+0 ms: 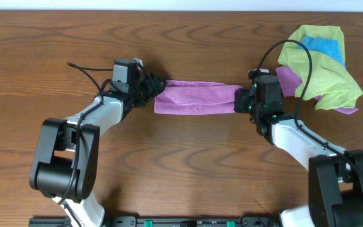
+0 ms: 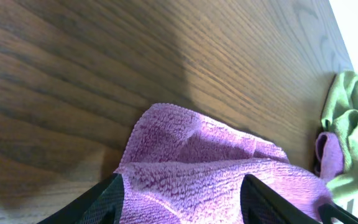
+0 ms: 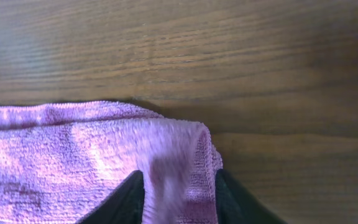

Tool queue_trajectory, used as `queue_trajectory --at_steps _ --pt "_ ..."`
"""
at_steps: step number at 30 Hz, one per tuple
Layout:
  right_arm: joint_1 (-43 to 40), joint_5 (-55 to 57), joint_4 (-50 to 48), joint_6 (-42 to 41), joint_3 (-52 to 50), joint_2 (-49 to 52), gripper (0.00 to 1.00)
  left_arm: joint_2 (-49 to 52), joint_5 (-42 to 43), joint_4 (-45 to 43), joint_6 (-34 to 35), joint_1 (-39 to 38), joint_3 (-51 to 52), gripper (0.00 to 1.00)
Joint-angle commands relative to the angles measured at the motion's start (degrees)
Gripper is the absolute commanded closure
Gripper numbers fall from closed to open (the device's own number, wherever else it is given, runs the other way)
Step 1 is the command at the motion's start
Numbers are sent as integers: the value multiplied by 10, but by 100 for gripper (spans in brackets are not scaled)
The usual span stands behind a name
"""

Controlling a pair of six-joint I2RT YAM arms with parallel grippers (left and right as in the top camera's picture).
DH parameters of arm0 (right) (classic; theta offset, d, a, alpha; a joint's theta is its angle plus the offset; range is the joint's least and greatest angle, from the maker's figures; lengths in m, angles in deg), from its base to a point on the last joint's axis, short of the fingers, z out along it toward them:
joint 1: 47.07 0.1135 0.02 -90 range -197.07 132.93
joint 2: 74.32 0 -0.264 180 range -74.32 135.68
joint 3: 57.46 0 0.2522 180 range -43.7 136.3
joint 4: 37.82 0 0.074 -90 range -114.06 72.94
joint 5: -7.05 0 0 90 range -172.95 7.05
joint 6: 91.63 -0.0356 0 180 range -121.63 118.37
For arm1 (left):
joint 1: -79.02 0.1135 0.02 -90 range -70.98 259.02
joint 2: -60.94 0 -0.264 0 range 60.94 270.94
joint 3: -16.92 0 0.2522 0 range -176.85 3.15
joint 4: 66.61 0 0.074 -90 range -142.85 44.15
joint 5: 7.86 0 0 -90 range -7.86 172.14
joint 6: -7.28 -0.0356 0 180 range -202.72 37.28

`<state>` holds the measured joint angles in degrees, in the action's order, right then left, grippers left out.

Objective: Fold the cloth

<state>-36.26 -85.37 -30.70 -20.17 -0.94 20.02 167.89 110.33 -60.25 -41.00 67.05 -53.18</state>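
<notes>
One wooden table (image 1: 43,38) carries a heap of cloths (image 1: 323,69), green, blue and purple, at its far right corner. Near the middle lies the purple cloth (image 1: 197,98), stretched as a band. The left gripper (image 1: 155,88) and the right gripper (image 1: 239,101) are each open at one end.

The purple cloth (image 1: 194,98) lies stretched into a band near the tabletop's middle, the left gripper (image 1: 153,88) open at one end and the right gripper (image 1: 239,101) at the other (a heap of cloths (image 1: 323,69) sits by the far right corner).
</notes>
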Motion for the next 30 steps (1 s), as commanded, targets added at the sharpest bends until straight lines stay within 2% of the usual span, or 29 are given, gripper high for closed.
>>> queue_trajectory --at_steps 1,4,12,23,30 --pt "5 9 1 4 7 -10 58 5 23 10 -15 4 -13 38" --pt "5 4 3 3 7 -18 51 5 23 15 -14 4 -13 35" --pt "5 -73 31 -20 7 -31 48 5 28 20 15 3 -12 34" --pt "27 -77 56 -24 7 -31 49 5 30 20 38 -5 -12 33" --pt "29 -82 59 -24 7 -31 50 9 -26 22 54 -39 -11 30"
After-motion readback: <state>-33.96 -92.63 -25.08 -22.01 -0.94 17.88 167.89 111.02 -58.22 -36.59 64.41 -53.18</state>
